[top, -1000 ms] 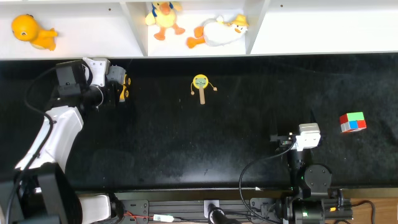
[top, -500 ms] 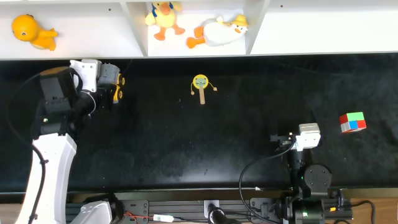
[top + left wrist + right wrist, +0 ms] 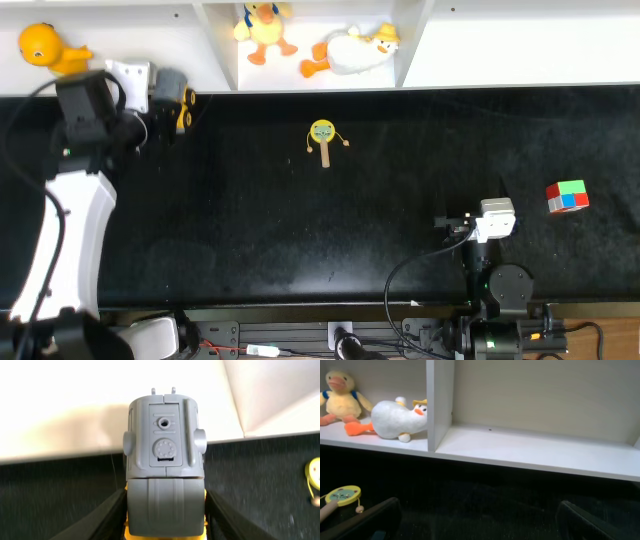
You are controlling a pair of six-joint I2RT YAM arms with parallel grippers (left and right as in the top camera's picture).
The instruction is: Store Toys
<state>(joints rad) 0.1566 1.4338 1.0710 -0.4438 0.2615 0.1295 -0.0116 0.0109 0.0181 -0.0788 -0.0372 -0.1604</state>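
Both fingers [image 3: 100, 520] of the left gripper [image 3: 165, 519] pinched a grey and yellow toy [image 3: 165, 445] from its two sides, at the far left of the black table [image 3: 300, 230], at the front edge of the white shelf [image 3: 220, 45]. An orange duck [image 3: 50, 48] sat in the left compartment, and a yellow duck [image 3: 264, 28] and a white goose [image 3: 350, 50] in the middle one. A small rattle [image 3: 323, 138] and a coloured cube [image 3: 567, 196] lay on the table. The right gripper [image 3: 479, 510] was at the near right, its fingers spread wide.
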